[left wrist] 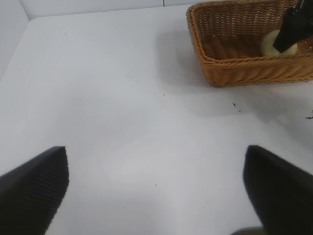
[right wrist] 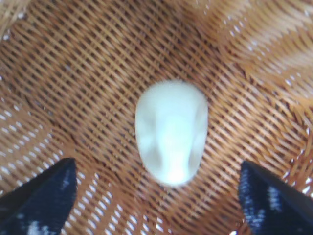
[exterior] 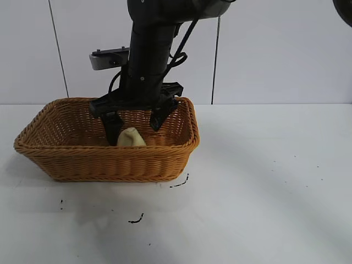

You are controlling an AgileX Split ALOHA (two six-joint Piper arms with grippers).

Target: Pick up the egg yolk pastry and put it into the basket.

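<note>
The egg yolk pastry [exterior: 131,138] lies on the floor of the wicker basket [exterior: 66,165] at the table's left. My right gripper [exterior: 135,127] hangs inside the basket, open, one finger on each side of the pastry and just above it, not gripping it. The right wrist view shows the pale pastry [right wrist: 171,132] free on the weave between my open fingertips [right wrist: 54,196]. My left gripper [left wrist: 155,161] is open and empty over bare table, away from the basket [left wrist: 230,68]. From there the pastry [left wrist: 271,44] shows beside a right finger [left wrist: 293,27].
The basket's braided rim [exterior: 192,118] stands close round the right gripper. Small black marks [exterior: 136,220] dot the white table in front of the basket. A dark piece of the rig [exterior: 344,8] shows at the top right corner.
</note>
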